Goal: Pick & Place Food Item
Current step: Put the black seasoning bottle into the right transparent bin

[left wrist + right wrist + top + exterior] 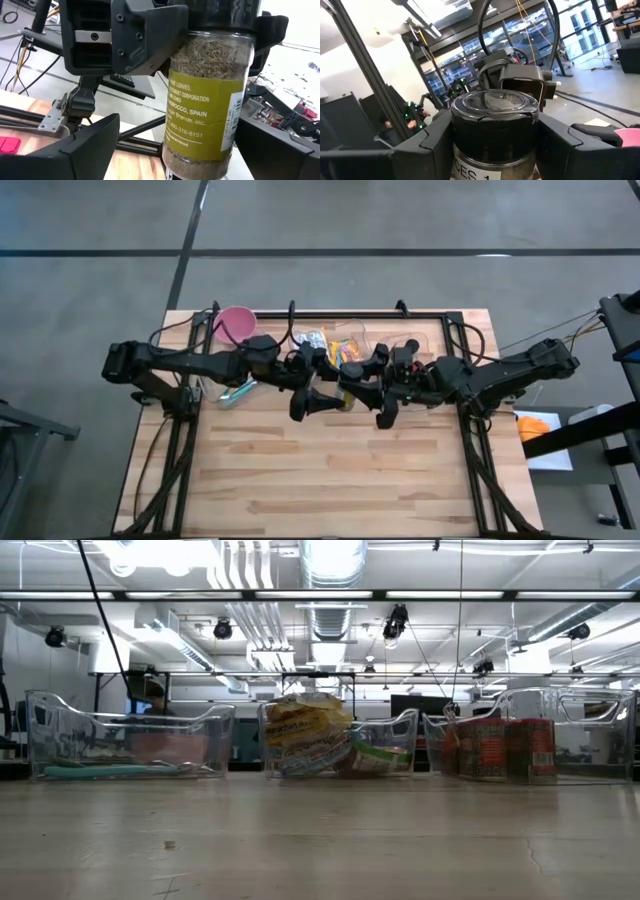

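The worktop (pixel 330 470) lies well below both arms, and this is the main danger; the spice jar (pixel 207 100) hangs in the air above its middle, so if it slips it will fall onto the wood and may roll or crack. At the far edge stand three clear bins (pixel 335 745), and I judge one of them is the goal; a wrong aim could knock the jar on a bin wall. The right claw (pixel 492 145) holds the jar by its black lid, its fingers closed on both sides; the grip is high on a tall jar, so a quick swing could tilt it. The left claw (pixel 170 150) stands wide apart around the lower jar and grips nothing; if it pulls back crooked, a finger could catch the label and drag the jar loose.
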You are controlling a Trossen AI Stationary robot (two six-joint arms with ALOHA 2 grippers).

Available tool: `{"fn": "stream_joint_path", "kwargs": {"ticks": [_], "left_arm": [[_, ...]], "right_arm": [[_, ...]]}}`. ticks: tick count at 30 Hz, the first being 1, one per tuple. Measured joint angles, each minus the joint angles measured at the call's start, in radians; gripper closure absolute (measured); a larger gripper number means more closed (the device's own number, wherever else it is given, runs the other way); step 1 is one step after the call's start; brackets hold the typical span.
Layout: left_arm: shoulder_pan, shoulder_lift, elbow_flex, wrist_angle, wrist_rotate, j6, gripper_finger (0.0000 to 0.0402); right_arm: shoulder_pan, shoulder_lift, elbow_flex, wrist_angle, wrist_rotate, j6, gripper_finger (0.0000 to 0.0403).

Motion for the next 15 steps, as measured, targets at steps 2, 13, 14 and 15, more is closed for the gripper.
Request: {"fn": "stream_joint_path", "kwargs": {"ticks": [2, 13, 14, 15], "left_arm": [[0.000, 0.000, 0.000, 0.003, 0.003, 0.000, 0.0019], [-0.013, 0.032, 0.000, 0.059, 0.080, -0.006, 0.0113], [-0.013, 0.032, 0.000, 0.059, 0.080, -0.009, 0.0121], [-0.013, 0.031, 0.000, 0.062, 0.085, -0.008, 0.0130]], "right_arm": [[-0.001, 0.005, 0.000, 0.017, 0.000, -0.002, 0.0204], [-0.005, 0.033, 0.000, 0.054, -0.025, -0.010, 0.0204], [-0.005, 0.035, 0.000, 0.057, -0.029, -0.006, 0.0204], [-0.006, 0.035, 0.000, 0.059, -0.029, -0.005, 0.0204]]}}
